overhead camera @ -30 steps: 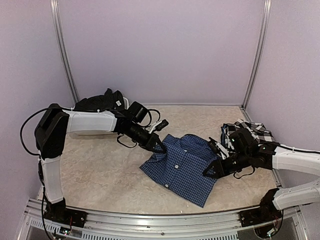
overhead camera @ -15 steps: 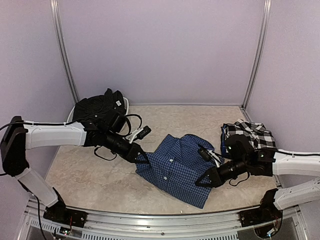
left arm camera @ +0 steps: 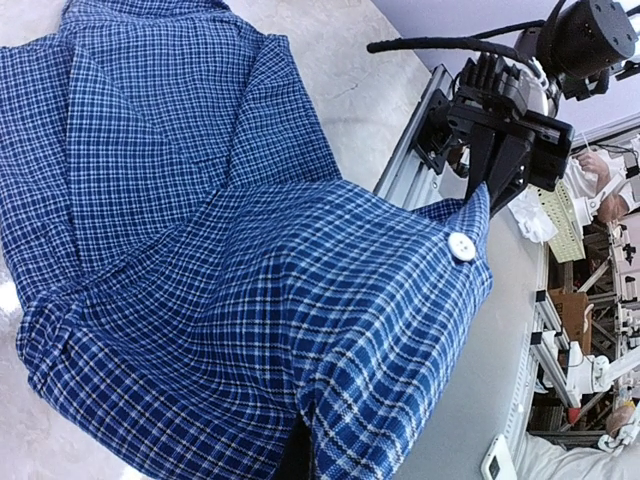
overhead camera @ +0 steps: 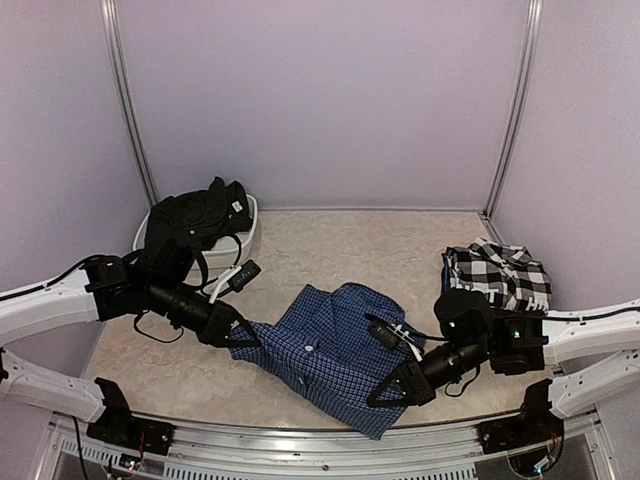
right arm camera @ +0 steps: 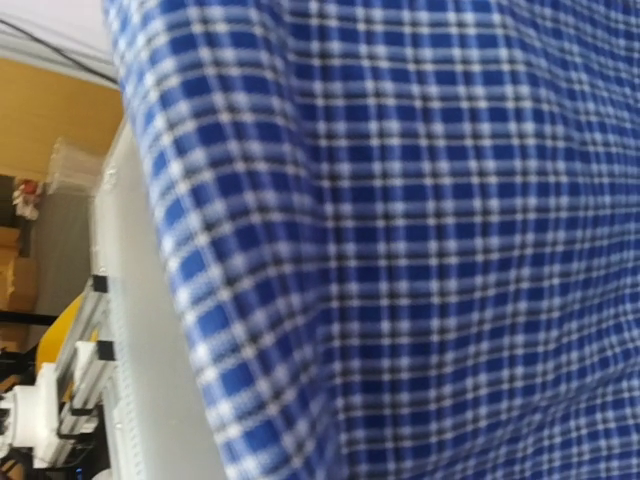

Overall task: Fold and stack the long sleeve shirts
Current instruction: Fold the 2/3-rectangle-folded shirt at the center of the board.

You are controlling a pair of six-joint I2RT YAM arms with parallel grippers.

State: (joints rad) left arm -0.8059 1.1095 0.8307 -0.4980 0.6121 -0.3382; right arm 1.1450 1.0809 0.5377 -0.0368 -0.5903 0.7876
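Note:
The blue fine-check shirt (overhead camera: 325, 350) lies partly folded on the table's near middle, one white button up. My left gripper (overhead camera: 243, 336) is shut on its left edge. My right gripper (overhead camera: 383, 393) is shut on its near right edge. In the left wrist view the blue shirt (left arm camera: 200, 250) fills the left and middle of the frame. In the right wrist view the blue cloth (right arm camera: 450, 250) covers most of the view close up. The black shirt (overhead camera: 195, 215) is heaped at the back left. The black-and-white check shirt (overhead camera: 500, 275) lies crumpled at the right.
A white tray (overhead camera: 247, 222) holds the black shirt at the back left. The table's metal front rail (overhead camera: 320, 440) runs just below the blue shirt. Purple walls close in the sides and back. An arm base (left arm camera: 500, 110) on the rail shows in the left wrist view.
Both grippers have pulled the blue shirt toward the near left, close to the front rail. The left arm has swung up, left and toward the front; the right arm has reached further left.

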